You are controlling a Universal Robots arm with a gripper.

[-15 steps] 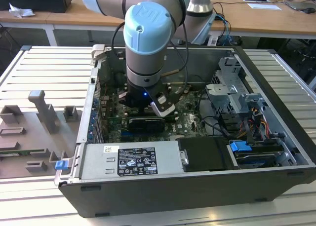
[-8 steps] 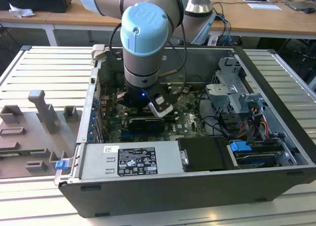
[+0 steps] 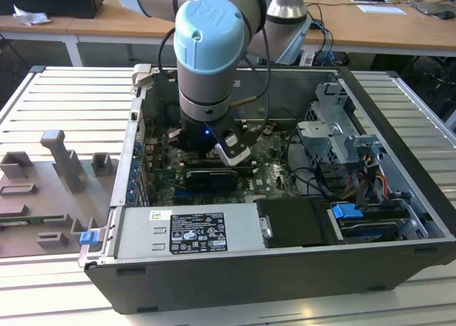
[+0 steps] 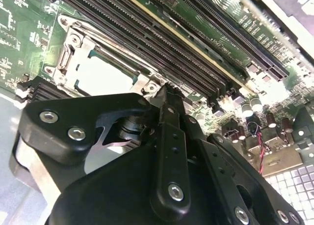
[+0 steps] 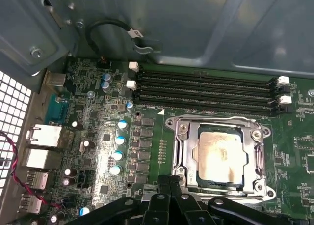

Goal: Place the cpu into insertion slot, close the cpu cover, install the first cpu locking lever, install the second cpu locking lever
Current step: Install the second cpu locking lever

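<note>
Inside the open computer case [image 3: 399, 198] on the worktop [image 3: 64, 98], the pincer [image 5: 169, 188], fingers drawn together on nothing, hung at the near edge of the cpu cover [image 5: 184, 151], lowered over the seated cpu [image 5: 220, 155] just beyond it.

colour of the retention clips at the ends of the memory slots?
White. The clips show best in the first wrist view, at the ends of the black memory slots.

Even, bright room light in the exterior view. In the second wrist view glare washes out the cpu [image 4: 105, 75] (its top nearly white) — the near gripper [image 4: 164, 95] looms dark, soft-edged.
</note>
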